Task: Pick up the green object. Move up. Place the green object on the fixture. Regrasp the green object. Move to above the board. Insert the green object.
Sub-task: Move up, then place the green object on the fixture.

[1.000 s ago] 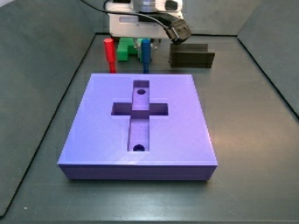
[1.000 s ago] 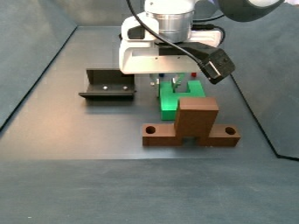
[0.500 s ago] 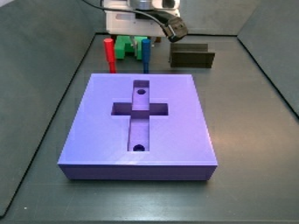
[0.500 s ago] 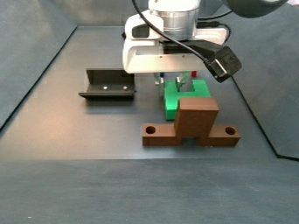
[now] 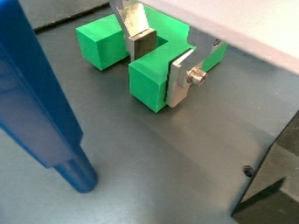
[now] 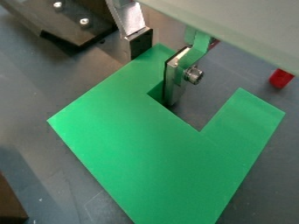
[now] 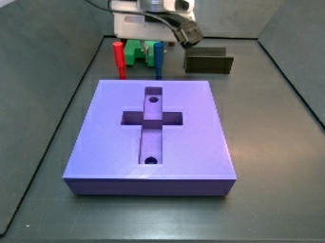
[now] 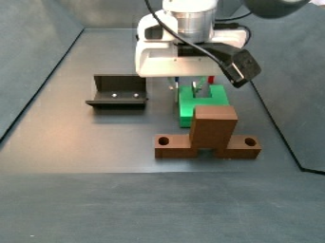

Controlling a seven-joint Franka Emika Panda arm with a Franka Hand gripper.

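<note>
Wrist views: gripper (image 5: 163, 63) jaws clamped astride one prong of bright-green U-shaped green object (image 6: 163, 153).

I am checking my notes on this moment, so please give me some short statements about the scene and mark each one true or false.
1. The gripper is down at the green object, with one prong between its fingers. True.
2. The green object already sits in the cross-shaped recess of the board. False: the recess is empty, and the green object is on the floor by the brown wooden stand.
3. The fixture holds nothing. True.
4. The red peg lies flat on the board. False: it stands upright on the floor behind the board.
5. The gripper hangs above the board. False: in a side view it is at the far end, beyond the board.
</note>
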